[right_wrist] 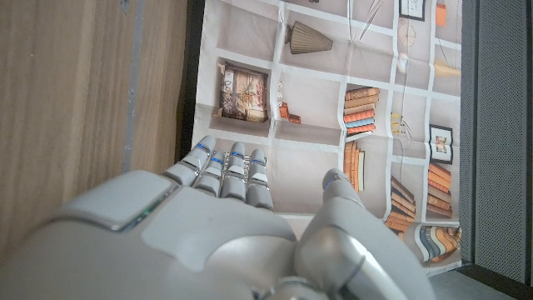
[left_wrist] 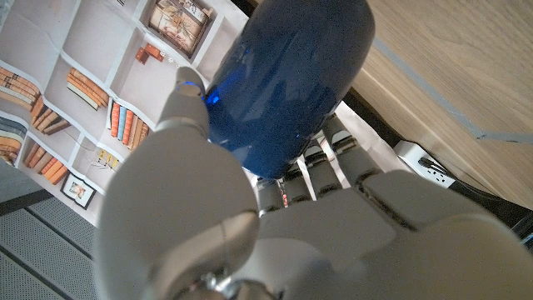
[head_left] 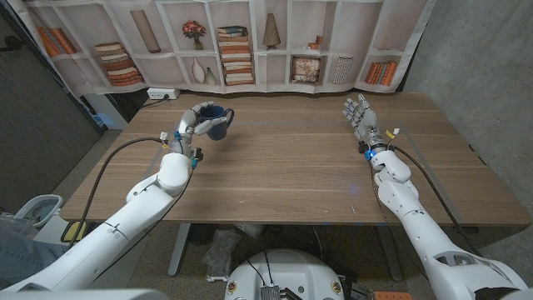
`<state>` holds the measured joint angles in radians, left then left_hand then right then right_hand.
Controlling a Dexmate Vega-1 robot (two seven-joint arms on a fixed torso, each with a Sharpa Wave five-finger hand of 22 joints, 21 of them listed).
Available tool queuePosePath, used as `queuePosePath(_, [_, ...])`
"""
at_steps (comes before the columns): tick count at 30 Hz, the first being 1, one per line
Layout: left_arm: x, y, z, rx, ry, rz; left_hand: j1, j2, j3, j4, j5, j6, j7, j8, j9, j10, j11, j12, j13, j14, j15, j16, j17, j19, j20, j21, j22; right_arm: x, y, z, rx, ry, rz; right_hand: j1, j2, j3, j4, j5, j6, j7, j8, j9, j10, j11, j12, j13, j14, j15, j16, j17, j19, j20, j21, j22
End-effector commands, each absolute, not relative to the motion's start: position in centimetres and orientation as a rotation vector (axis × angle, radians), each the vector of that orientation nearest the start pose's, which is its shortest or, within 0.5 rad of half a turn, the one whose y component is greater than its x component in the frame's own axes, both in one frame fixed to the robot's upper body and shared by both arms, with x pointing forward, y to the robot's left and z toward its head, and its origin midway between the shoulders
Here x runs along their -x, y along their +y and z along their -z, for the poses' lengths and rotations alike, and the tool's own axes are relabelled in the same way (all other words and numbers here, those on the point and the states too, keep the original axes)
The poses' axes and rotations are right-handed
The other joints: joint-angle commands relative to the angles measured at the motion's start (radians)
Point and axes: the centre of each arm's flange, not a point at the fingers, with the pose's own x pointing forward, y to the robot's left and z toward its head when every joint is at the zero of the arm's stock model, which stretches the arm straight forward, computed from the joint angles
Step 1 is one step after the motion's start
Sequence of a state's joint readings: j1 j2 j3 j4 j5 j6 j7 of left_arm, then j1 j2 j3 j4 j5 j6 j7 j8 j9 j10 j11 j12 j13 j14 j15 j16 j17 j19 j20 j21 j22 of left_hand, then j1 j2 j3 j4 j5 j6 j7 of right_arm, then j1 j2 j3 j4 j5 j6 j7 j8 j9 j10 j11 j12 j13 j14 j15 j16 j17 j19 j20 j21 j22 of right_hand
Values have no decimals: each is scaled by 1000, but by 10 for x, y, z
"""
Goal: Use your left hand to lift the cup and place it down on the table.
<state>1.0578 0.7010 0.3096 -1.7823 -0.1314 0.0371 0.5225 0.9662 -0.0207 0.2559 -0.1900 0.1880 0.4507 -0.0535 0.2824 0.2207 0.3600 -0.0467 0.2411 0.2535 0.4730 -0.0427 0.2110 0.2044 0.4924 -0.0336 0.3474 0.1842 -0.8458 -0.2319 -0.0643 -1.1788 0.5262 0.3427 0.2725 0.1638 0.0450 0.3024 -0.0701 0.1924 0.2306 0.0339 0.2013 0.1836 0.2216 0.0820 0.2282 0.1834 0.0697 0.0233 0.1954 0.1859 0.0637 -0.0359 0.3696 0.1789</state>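
Observation:
A dark blue cup (head_left: 216, 122) is at the far left of the wooden table (head_left: 291, 158), tilted and lifted a little off the surface as far as the head view shows. My left hand (head_left: 193, 123) grips it, fingers wrapped around its side. In the left wrist view the blue cup (left_wrist: 287, 79) bulges out past my left hand (left_wrist: 250, 225), thumb pressed on its wall. My right hand (head_left: 361, 117) is at the far right of the table with fingers apart, holding nothing. The right wrist view shows my right hand (right_wrist: 208, 225) with straight fingers.
A printed bookshelf backdrop (head_left: 241, 42) hangs behind the table's far edge. A white power strip (head_left: 162, 94) sits beyond the table's back left corner. Cables run along both forearms. Grey walls stand on either side.

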Motion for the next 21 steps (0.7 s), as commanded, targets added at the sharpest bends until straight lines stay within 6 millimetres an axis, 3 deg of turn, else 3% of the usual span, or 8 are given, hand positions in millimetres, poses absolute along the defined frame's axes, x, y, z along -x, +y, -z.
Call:
queuePosePath(1, [-568,317,4,-454,-678,-293,96,121,73,62,5,10,-2,3,4,103,-98,1,3,12,-69,5,3,4,2,-3,4,-655,-304,24,-194,-707,-222,7,8,1,-7,-2,9,1,-3,6,3,-1,-1,5,5,-2,0,3,5,-28,-2,3])
queuePosePath(21, [-557,346,3,-462,-664,-354,97,120,75,61,5,18,-5,2,4,112,-94,1,4,14,-70,4,3,5,-3,-5,4,-664,-293,26,-197,-692,-237,9,9,1,-10,-2,10,1,-3,6,6,0,0,6,6,-2,0,3,7,-28,-7,4])
